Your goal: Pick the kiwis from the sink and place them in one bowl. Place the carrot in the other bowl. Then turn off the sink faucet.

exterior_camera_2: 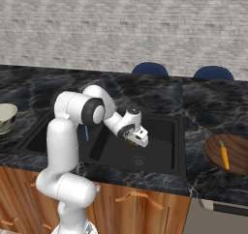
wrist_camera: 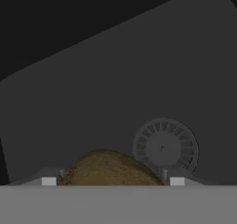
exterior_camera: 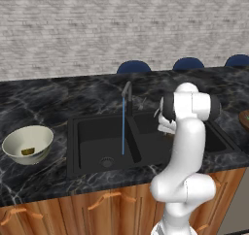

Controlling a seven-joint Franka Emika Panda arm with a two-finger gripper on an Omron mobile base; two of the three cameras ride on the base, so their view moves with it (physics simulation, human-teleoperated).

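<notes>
The brown kiwi point(wrist_camera: 109, 167) sits between the claw's point(wrist_camera: 110, 180) two fingertips point(wrist_camera: 48, 180), which stand one on each side of it and look closed on the fruit, above the dark floor of the sink's right basin, with the round drain point(wrist_camera: 165, 147) just beyond it. In the right base view the claw point(exterior_camera_2: 137, 139) hangs inside that basin of the sink point(exterior_camera_2: 160, 153), a bit of brown showing at its tip. The other kiwi point(exterior_camera: 27, 151), yellow-green, lies in the bottom of the off-white bowl point(exterior_camera: 36, 134), which stands on the counter point(exterior_camera: 39, 108) to the left of the sink. The sink faucet point(exterior_camera: 127, 94) stands behind the divider between the basins, and a thin blue stream point(exterior_camera: 123, 127) runs from it into the left basin. The carrot point(exterior_camera_2: 224, 155) lies in the brown bowl point(exterior_camera_2: 240, 153) on the counter to the right of the sink, well apart from the claw.
</notes>
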